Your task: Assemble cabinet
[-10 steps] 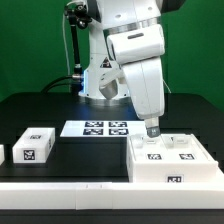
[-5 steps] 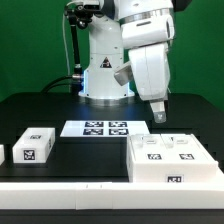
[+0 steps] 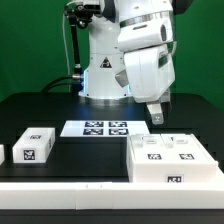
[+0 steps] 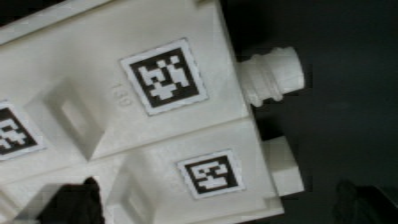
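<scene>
Black tabletop (image 3: 40,110), green wall (image 3: 30,40) behind. Robot's claw (image 3: 156,117) hangs released and empty just above the big white cabinet box (image 3: 172,165), which lies flat beneath it, tags (image 3: 153,155) upward, probably for tracking.

small white part (image 3: 3,153) cropped at edge, cabinet (image 4: 160,120) cropped

The marker board (image 3: 106,128) flat on the black table (image 3: 45,108), a green backdrop (image 3: 30,40) behind it.
</scene>
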Tool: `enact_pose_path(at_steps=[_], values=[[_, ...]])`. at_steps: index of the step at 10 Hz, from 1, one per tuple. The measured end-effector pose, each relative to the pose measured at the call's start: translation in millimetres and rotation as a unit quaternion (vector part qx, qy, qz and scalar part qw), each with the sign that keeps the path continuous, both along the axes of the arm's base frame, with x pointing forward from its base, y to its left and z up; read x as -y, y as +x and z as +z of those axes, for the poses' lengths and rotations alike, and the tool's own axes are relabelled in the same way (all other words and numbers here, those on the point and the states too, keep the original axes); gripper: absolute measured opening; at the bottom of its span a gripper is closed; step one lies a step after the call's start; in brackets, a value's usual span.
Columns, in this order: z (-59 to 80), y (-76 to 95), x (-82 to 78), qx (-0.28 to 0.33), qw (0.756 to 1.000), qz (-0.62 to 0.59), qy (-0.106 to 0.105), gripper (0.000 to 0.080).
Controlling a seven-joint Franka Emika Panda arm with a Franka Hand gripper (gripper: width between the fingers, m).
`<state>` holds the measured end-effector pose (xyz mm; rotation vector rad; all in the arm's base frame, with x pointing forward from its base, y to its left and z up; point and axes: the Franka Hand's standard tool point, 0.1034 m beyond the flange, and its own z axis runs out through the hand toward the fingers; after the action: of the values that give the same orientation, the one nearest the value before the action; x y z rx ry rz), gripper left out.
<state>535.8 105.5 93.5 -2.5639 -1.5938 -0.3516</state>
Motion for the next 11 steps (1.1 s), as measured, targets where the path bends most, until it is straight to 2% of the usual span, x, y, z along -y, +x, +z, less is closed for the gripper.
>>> enact_pose_path(at_steps=[3, 4, 5, 8, 9, 11], values=[[6.1, -23.5, -7.5, 0.024, 0.99, -0.139, 0.031, 0.0649], [2.6, -32.0, -6.2, 0.026, 0.982, -0.182, 0.046, 0.0649], [1.7, -32.1, -6.2, 0.017, 0.98, -0.191, 0.046, 0.0649], [1.4, -31.5, -5.9, -0.004, 0.958, -0.278, 0.067, 0.0649], [1.7, -31.3, -4.8, -0.011, 0.948, -0.309, 0.073, 0.0649], [6.1, -29.7, 0.7, -0.03, 0.899, -0.427, 0.09, 0.0649]])
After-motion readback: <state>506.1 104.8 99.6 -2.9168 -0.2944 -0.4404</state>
